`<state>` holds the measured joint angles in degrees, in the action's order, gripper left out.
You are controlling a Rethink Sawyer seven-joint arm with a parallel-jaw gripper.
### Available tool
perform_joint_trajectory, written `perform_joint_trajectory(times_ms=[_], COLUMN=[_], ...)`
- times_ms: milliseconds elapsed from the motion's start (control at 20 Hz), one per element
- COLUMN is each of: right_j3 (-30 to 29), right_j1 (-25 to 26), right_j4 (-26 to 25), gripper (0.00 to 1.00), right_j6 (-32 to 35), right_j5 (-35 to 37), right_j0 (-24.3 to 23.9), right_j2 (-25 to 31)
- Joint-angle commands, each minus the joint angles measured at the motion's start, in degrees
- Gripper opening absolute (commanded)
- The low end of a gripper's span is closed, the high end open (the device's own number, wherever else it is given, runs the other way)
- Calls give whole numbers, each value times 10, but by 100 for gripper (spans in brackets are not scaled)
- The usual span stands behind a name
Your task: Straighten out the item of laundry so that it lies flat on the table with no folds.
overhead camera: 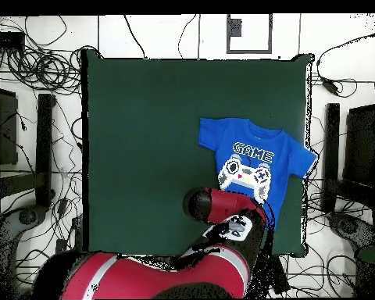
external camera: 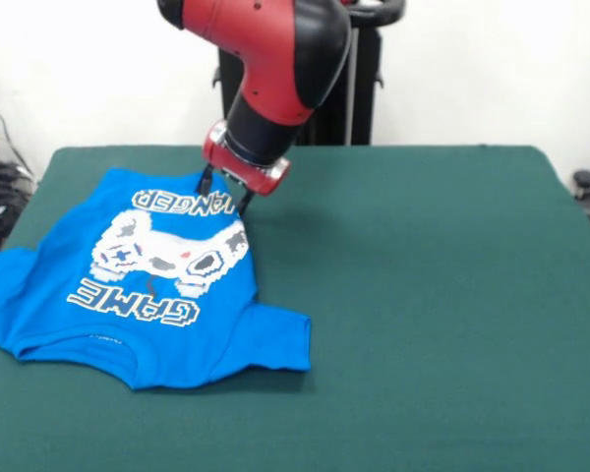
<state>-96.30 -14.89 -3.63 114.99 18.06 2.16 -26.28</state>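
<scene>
My gripper [external camera: 224,192] hangs over the hem end of the shirt [external camera: 147,285], with its two dark fingertips [external camera: 206,180] spread apart, one on either side of the cloth near the "CHANGER" lettering [external camera: 182,201]. I cannot tell whether the tips actually touch the fabric or stop just above it. Nothing is pinched between them.

In the front view the shirt spreads away from my gripper, toward the camera and off to the picture's left, where one sleeve reaches the edge of the table [external camera: 423,295]. The other sleeve lies at the shirt's corner nearer to my gripper on the camera side. The garment lies print side up. The hem end under my gripper looks bunched or folded, so the second word of the print is partly swallowed.

The shirt is soft bright blue knit with short sleeves. Its print is a blocky white and grey pixel game controller [external camera: 167,254] with the word "GAME" [external camera: 133,300] beyond it. The table is a broad dark green rectangle with a matt, felt-like top. My wrist is a glossy red and black cylinder.
</scene>
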Motion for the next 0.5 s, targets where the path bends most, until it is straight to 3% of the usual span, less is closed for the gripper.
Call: perform_joint_trajectory(times_ms=[50, 500], right_j3=[46, 57], right_j1=[44, 63], right_j4=[14, 28], gripper=[100, 100], right_j6=[102, 107], right_j5=[-18, -25], right_j0=[32, 37], right_j2=[7, 10])
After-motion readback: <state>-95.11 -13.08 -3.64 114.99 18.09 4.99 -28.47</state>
